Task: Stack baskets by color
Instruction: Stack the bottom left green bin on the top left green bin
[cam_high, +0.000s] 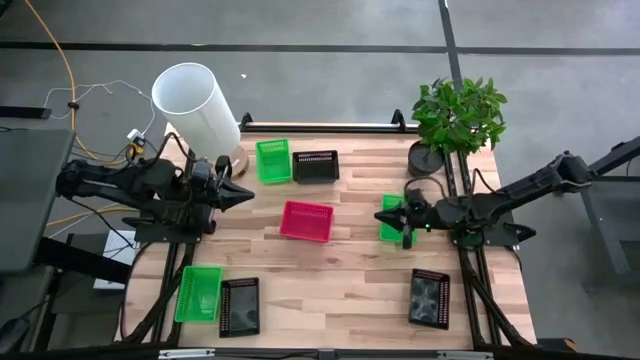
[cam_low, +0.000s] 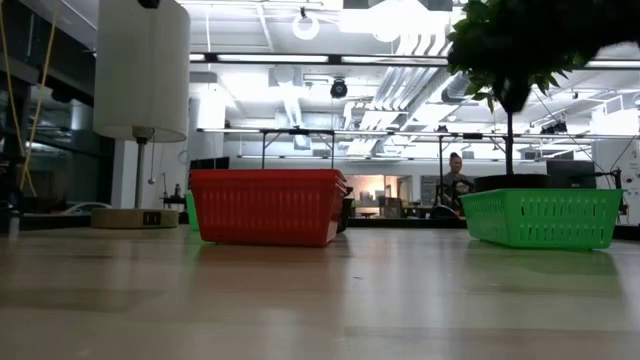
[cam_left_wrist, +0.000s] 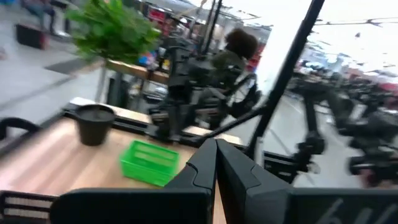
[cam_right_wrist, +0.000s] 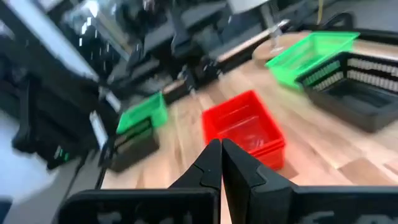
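Note:
Baskets lie spread over the wooden table. A green basket (cam_high: 272, 160) and a black basket (cam_high: 315, 165) sit side by side at the far edge. A magenta basket (cam_high: 306, 221) (cam_right_wrist: 245, 130) rests in the middle. Another green basket (cam_high: 391, 222) (cam_left_wrist: 149, 160) sits right of centre. At the near left are a green basket (cam_high: 198, 293) and a black basket (cam_high: 239, 305), and at the near right a black basket (cam_high: 429, 298). My left gripper (cam_high: 245, 193) (cam_left_wrist: 216, 149) is shut and held level over the left side. My right gripper (cam_high: 385, 216) (cam_right_wrist: 221, 149) is shut, above the right green basket, pointing at the magenta one.
A tall white cylinder (cam_high: 195, 105) stands at the far left corner. A potted plant (cam_high: 455, 120) in a black pot (cam_left_wrist: 93, 121) stands at the far right corner. Bare wood lies between the magenta basket and the near edge (cam_high: 330, 290). A person sits in the room beyond (cam_low: 455, 180).

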